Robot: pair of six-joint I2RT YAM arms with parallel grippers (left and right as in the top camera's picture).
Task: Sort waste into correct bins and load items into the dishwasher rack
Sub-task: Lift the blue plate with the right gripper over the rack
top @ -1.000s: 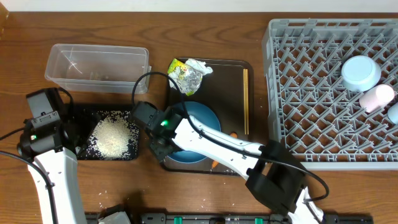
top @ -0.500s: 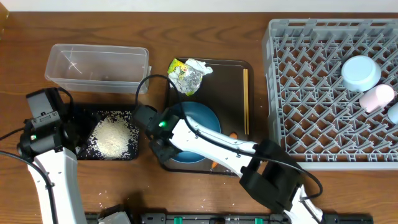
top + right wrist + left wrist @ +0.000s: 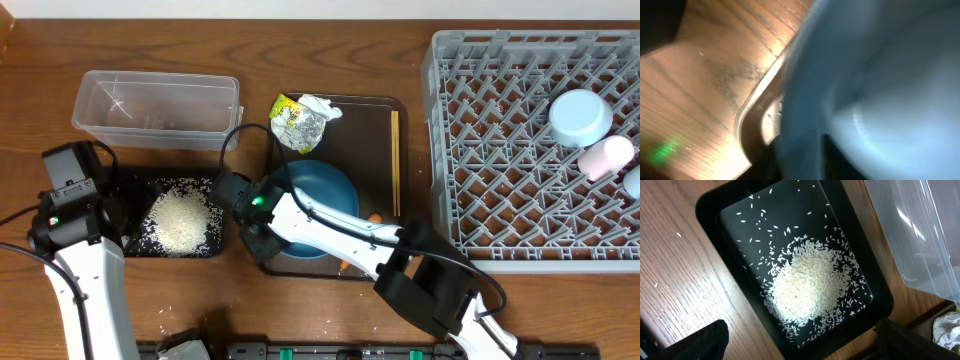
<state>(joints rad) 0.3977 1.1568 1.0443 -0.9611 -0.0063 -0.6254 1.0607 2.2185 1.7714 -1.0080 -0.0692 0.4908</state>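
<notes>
1. Blue bowl [image 3: 325, 190] sits on the brown tray [image 3: 372, 130]; the right gripper [image 3: 264, 240] is at its eight o'clock rim, and I cannot tell whether its jaws are clamped.
2. Confirm the grip before lifting toward the dishwasher rack [image 3: 500, 150] at three o'clock.
3. Left gripper [image 3: 807, 347] hangs with its jaws apart.

a: where's the left arm [image 3: 85, 270]?
b: up from the near left edge, wrist tipped downward. the left gripper [image 3: 810, 342] gapes wide, a dark fingertip [image 3: 705, 340] in each lower corner of its wrist view.
a: and the right arm [image 3: 340, 232]?
b: stretched low from the near right towards the left, green light on its wrist. the right gripper [image 3: 257, 238] points down; its own view is blurred, so i can't tell how the jaws stand.
</notes>
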